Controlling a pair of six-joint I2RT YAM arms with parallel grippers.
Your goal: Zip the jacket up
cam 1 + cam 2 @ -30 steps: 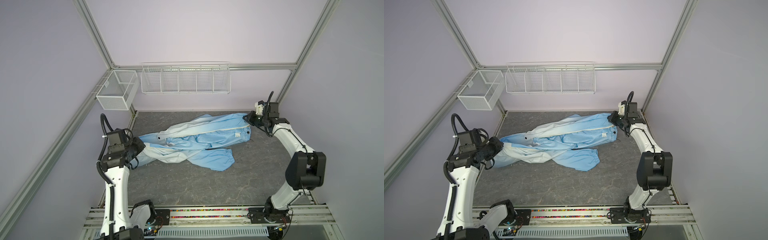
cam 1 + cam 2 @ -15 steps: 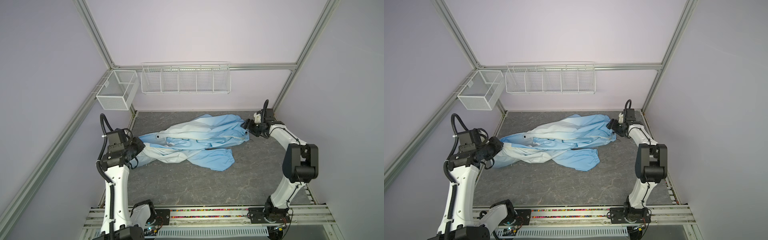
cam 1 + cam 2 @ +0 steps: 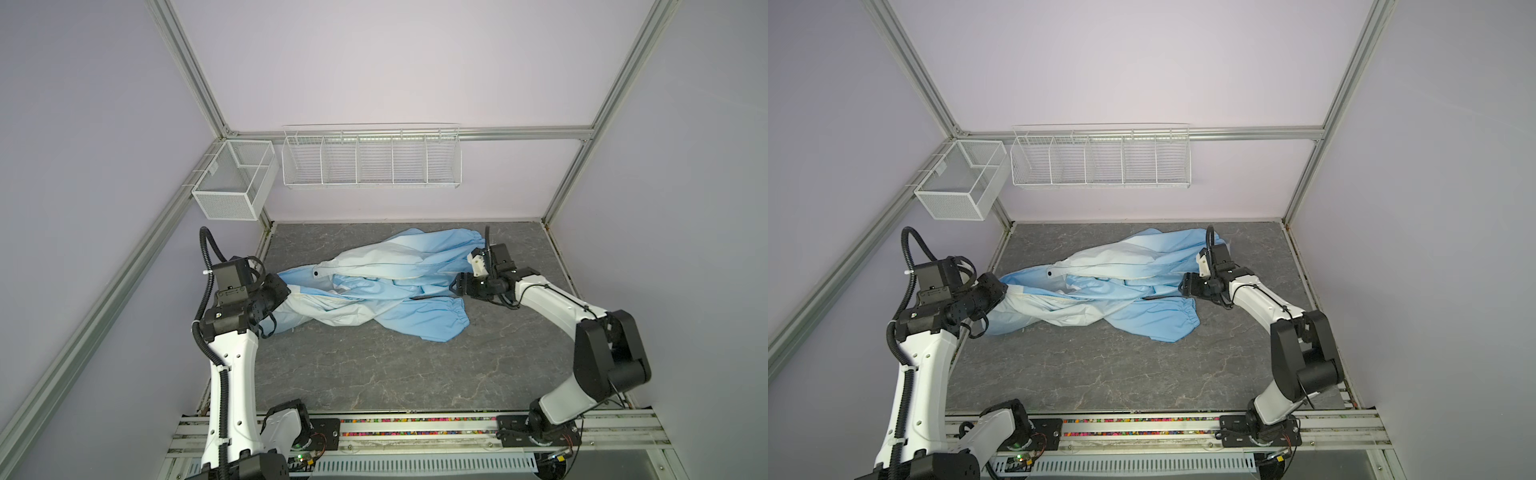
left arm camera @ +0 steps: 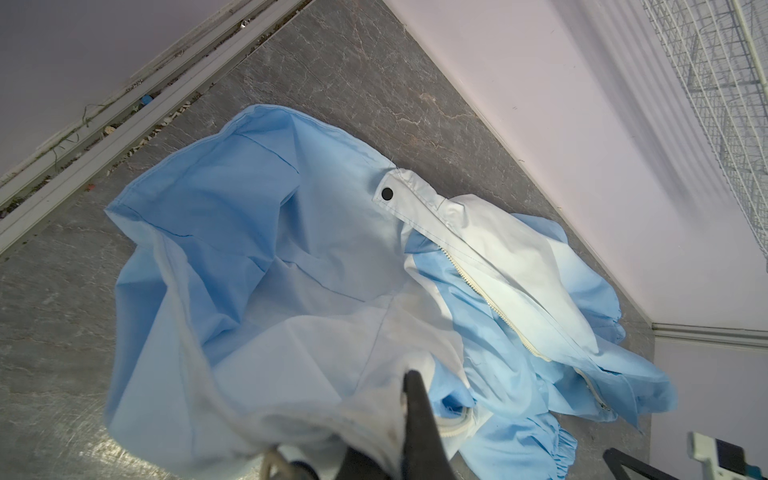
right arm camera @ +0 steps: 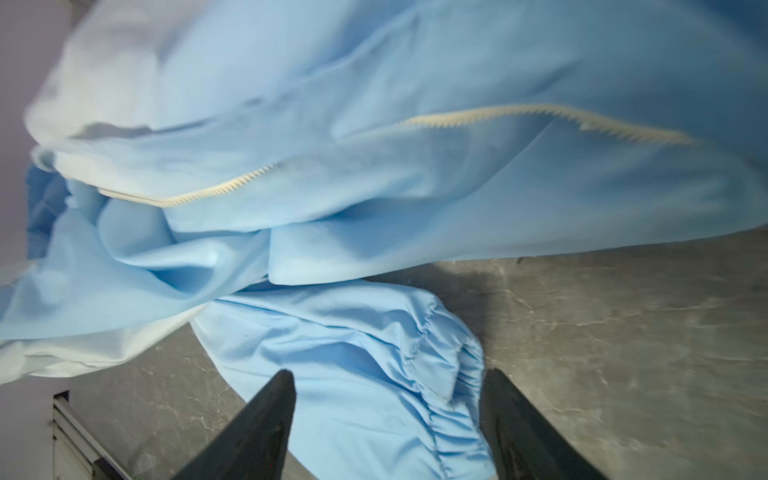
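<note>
Left arm and right arm: white shells, black joints; black ribbed cable on the left; black jaws.

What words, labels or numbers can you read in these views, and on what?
No text can be read.
jacket: no print or brand, only a plain black snap.
tag on the mesh basket: too small to read.
coloured strip on the front rail: too small to read.

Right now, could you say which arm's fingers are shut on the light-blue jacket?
The left fingers pinch the light-blue hooded jacket; the right fingers stand open, gripping nothing.
</note>
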